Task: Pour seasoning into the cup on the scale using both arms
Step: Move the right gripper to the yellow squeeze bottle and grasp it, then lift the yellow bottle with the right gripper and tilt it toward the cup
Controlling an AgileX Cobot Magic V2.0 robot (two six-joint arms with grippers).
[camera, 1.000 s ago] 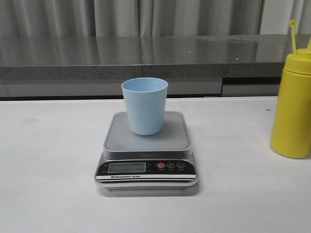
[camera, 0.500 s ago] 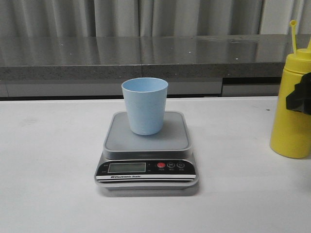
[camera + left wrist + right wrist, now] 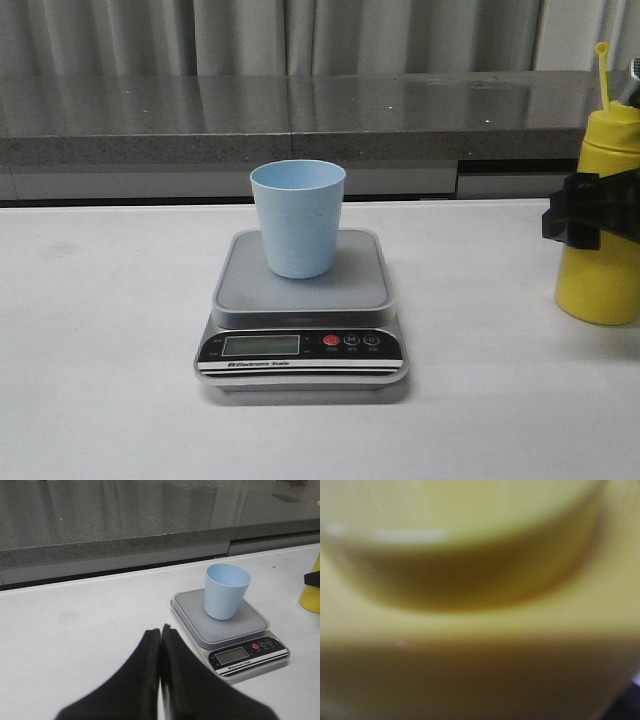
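The tall yellow plastic squeeze bottle of seasoning (image 3: 603, 235) stands upright at the far right of the white tabletop (image 3: 100, 330), its long axis vertical, its thin tethered cap strap (image 3: 603, 72) rising beside the nozzle. The right black angular gripper (image 3: 588, 212) sits across the bottle's upper body at mid-height, a finger (image 3: 572, 215) showing on the side toward the scale. Whether it is merely around the bottle or already pressing on it, I cannot tell; the right wrist view is filled by blurred yellow plastic (too close to show any contact).

The small pale blue tapered plastic tumbler (image 3: 297, 217) stands upright and open-mouthed on the square grey platform of the flat silver-grey digital kitchen scale (image 3: 300, 300), well apart from the bottle and to the robot's left of it. So the coming move, as I judge it, turns on carrying the bottle leftward across the table and tipping its vertical axis until the nozzle points down over the cup's mouth.

The left black gripper (image 3: 160, 630) hangs over bare table with its fingers pressed together and nothing between them, the cup and scale ahead of it and to its right; it is the arm nearer the cup, the right arm the one at the bottle.

The cup is matte and light, so it may shift if nudged; the bottle's smooth, soft wall should yield under a squeeze.
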